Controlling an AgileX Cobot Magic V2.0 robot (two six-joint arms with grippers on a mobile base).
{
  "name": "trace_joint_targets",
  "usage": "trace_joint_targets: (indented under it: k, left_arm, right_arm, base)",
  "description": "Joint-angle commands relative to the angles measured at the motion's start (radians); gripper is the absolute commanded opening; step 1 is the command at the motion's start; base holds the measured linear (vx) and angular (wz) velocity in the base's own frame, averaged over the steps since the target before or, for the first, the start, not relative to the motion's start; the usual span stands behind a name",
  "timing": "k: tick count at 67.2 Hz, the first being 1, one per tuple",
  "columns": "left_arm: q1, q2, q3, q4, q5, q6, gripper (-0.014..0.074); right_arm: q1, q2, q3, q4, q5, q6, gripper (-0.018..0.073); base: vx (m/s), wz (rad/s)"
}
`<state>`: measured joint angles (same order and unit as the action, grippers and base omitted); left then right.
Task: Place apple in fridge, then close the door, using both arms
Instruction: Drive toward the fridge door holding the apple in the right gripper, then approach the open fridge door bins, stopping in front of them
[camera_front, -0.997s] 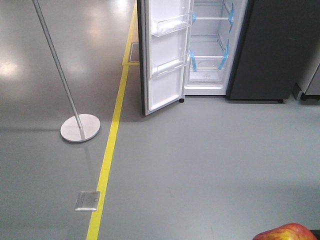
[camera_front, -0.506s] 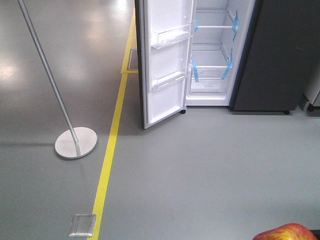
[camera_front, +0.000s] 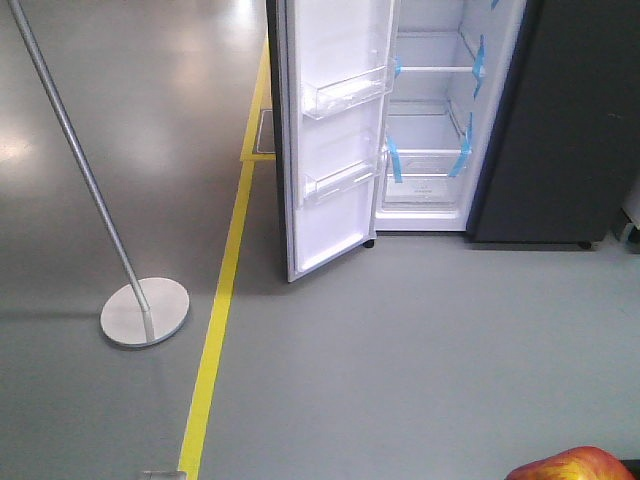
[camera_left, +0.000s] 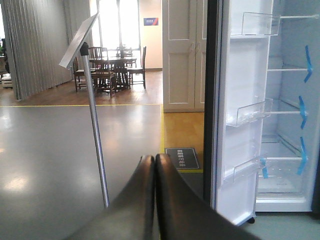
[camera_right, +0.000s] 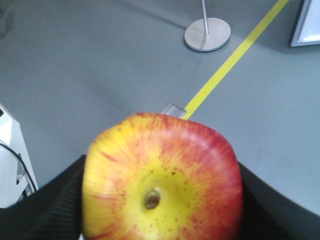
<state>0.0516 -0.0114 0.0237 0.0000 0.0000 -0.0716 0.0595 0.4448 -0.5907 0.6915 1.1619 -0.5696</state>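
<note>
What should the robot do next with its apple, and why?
Probably roll closer to the fridge. The right hand holds the apple and the door stands wide open, but a stretch of grey floor separates the apple from the white shelves, likely too far to reach.

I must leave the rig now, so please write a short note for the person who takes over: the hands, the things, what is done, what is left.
Left hand: shut, holding nothing.
Right hand: shut on the apple, stem dimple facing the wrist camera.
The fridge is ahead across the floor, not within reach. Its door stands wide open on the left of the opening.
Done: apple picked up.
Left: come closer, set the apple on a shelf, then close the door.
</note>
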Motion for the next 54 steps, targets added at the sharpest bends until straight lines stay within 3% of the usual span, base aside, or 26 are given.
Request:
trace_joint_targets:
  k: [1,54]
  left_arm:
    - [0.001,-0.013,-0.017,0.0,-0.068,-0.002,-0.0006]
    - [0.001,-0.013,-0.017,0.0,-0.068,-0.002,-0.0006]
  right_arm:
    - [0.0,0.007,-0.025,0.051,-0.039,-0.005,0.0088]
    - [0.0,0.007,-0.025,0.051,-0.039,-0.005,0.0088]
  base:
    - [0.18,0.01]
    - [0.2,0.02]
